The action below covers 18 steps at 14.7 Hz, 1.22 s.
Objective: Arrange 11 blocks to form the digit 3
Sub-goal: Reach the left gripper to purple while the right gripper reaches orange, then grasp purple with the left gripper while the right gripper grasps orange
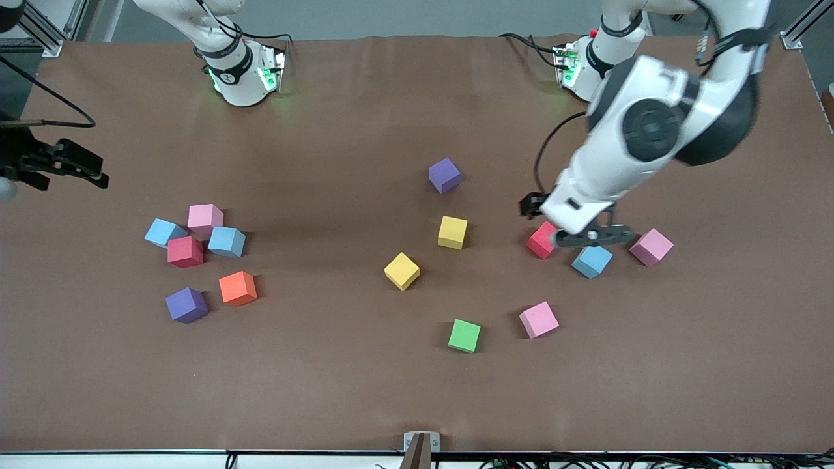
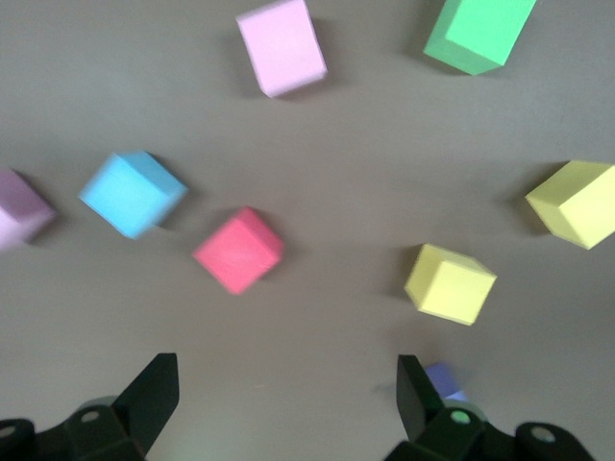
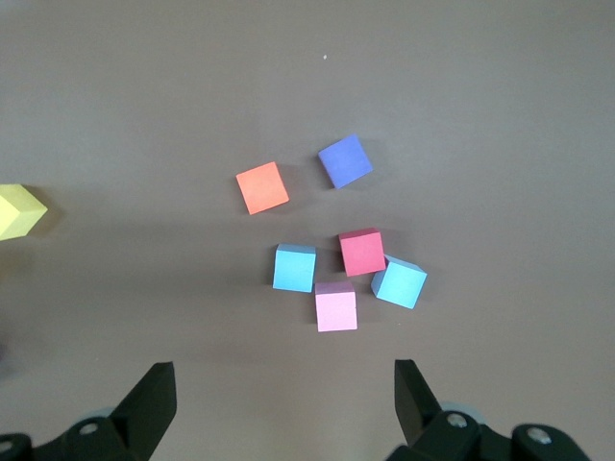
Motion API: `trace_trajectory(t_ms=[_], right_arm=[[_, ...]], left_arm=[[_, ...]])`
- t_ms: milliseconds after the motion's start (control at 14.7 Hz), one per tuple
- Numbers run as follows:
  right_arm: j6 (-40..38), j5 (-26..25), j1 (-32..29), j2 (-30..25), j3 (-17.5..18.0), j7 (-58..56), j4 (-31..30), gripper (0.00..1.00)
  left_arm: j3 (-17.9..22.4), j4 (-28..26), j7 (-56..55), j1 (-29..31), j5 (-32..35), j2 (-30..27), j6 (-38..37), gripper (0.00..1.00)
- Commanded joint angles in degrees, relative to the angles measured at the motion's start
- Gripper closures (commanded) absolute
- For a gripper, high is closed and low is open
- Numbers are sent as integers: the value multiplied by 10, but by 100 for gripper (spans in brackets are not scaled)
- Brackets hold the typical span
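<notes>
So the blocks are all loose on the brown tabletop (image 1: 365,391), nothing lined up into a digit 3 yet.

One bunch sits toward the right arm's end: a pink block (image 1: 205,218), two light blue blocks (image 1: 164,232) (image 1: 227,241) and a red block (image 1: 185,251) crowded together, some touching. An orange block (image 1: 238,288) and a purple block (image 1: 187,304) sit just beside that bunch, closer to the front edge.

Around the middle there's a purple block (image 1: 445,175) farthest from the front edge, then a yellow block (image 1: 452,232), then another yellow block (image 1: 402,271), each apart from the others. A green block (image 1: 464,335) and a pink block (image 1: 539,319) lie nearest the front edge.

Toward the left arm's end, a red block (image 1: 542,239), a light blue block (image 1: 591,261) and a pink block (image 1: 651,247) make a loose row.

The left gripper (image 1: 589,236) hangs high over the red and light blue ones. In the left wrist view the jaws are spread wide with nothing between them, and the red block (image 2: 239,250) sits a bit off from the gap, though that view is kinda blurry, so I can't say exactly how high up it is.

The right gripper (image 1: 71,163) waits by the tabletop edge at the right arm's end. Its jaws are wide apart too, holding nothing, with the crowded bunch below it in the right wrist view.
</notes>
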Motion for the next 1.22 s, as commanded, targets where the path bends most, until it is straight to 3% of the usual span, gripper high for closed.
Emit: trace_trajectory(t_ms=[0,204,611,747,1154], right_arm=[[-12,0,12,21,0,-6,-1,0],[0,-2,42,46,-1,-10,-20,0],[200,-1,52,54,0,-66,-193,0],[246,-2,55,78,0,-68,-221,0],[356,-1,44,179,0,-144,-224,0]], left_arm=[[2,-44,-123,-52,5,14,61,0],[2,-122,-209,-105,5,19,157,0],[-2,-242,-462,-191,7,13,297,0],[-8,-284,-519,-206,7,14,357,0],[-11,-294,-535,-218,7,66,397,0]])
